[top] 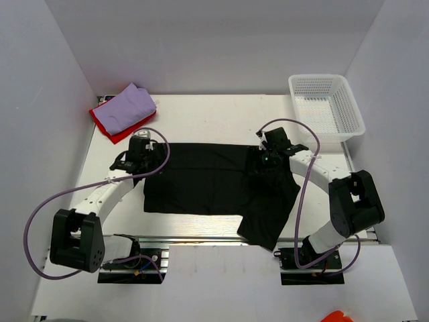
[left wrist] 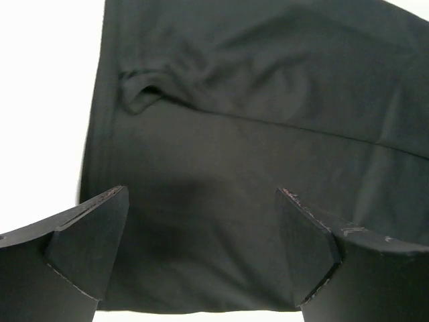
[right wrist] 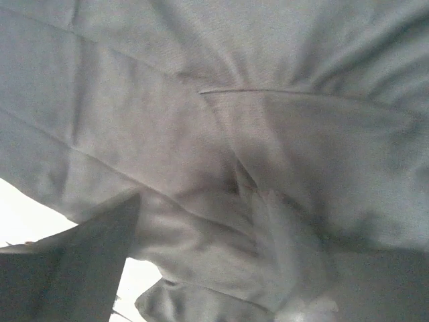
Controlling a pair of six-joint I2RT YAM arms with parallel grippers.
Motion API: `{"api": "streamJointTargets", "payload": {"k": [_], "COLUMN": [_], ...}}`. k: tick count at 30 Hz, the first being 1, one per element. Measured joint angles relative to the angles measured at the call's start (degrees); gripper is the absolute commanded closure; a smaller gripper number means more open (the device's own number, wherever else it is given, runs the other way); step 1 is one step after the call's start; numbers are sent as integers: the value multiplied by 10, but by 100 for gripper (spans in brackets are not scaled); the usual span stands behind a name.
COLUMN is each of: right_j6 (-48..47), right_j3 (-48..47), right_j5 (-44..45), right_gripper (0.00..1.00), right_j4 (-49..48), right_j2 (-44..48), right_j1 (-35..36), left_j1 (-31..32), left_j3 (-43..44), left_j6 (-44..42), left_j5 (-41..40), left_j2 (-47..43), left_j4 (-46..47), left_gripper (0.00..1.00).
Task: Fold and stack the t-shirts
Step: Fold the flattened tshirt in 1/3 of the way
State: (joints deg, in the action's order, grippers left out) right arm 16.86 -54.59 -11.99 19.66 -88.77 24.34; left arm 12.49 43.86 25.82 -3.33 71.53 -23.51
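Observation:
The black t-shirt (top: 201, 181) lies spread across the middle of the table, its right part bunched and trailing toward the front edge. My left gripper (top: 149, 155) is low over the shirt's left edge. In the left wrist view that gripper (left wrist: 201, 191) is open wide, with flat black cloth (left wrist: 255, 134) below the gap. My right gripper (top: 263, 164) sits on the bunched right part. Its wrist view is filled with wrinkled cloth (right wrist: 201, 134). One finger (right wrist: 80, 268) stands far to the left; the other shows at the right. The folded lavender t-shirt (top: 131, 107) rests on the red t-shirt (top: 110, 127) at the back left.
A white mesh basket (top: 352, 114) stands at the back right corner. White walls close in the table on the left, back and right. A fold of the black shirt (top: 268, 225) reaches the rail at the front edge.

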Motion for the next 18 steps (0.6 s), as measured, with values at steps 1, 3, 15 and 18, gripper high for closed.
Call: {"api": "streamJointTargets", "payload": {"k": [1,3,15,18], "right_j6": [6,9,35,39], "right_j3": [0,-1,-24,-33], "right_j5": [7,19,67,61], "right_gripper": [10,10,10,10], "right_j4": [-3,-5,-21,-29], "right_j2": [0,0,-24,-61], "right_j1": [-1,-3,-41,-56], "left_j1": [0,1,-2,-4], "left_j3": [0,10,106,135], "left_j6": [0,-1,-18,-19], "left_j5": [8,24,107,118], "left_j2": [5,28,250,297], "left_j4": [9,28,144,156], "left_gripper": [0,0,0,0]}}
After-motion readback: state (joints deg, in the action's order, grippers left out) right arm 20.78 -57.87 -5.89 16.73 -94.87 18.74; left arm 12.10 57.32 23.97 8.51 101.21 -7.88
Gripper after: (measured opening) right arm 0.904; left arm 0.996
